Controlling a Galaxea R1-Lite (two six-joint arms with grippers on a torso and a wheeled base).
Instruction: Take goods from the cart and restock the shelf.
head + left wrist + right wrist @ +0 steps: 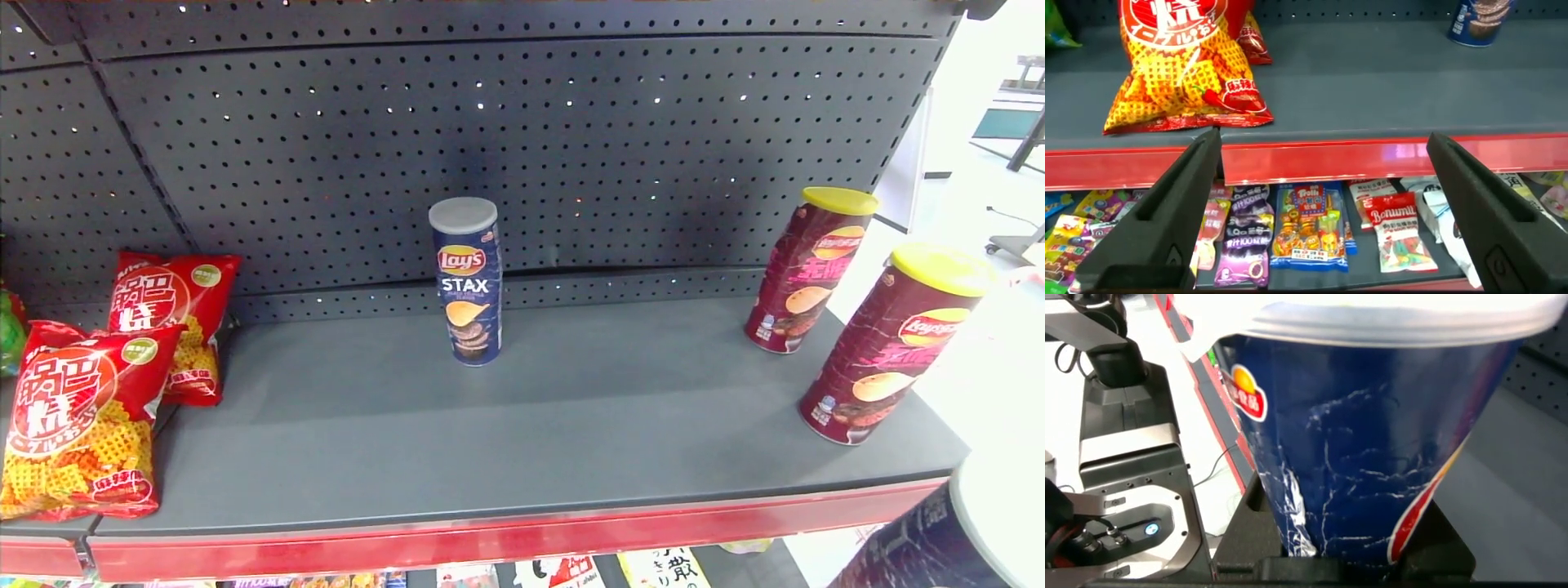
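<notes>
Three cans (465, 282) stand on the shelf (531, 425), a fourth can (1355, 433) is gripped in my right pincer (1347, 539) off its near right corner, left pincer (1323, 212) gapes empty; restocking looks unfinished.

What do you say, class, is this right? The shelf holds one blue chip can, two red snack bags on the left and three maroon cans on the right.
No. The head view shows two maroon cans on the right, not three: rear maroon can and front maroon can. The blue chip can and red snack bags are as stated.
</notes>
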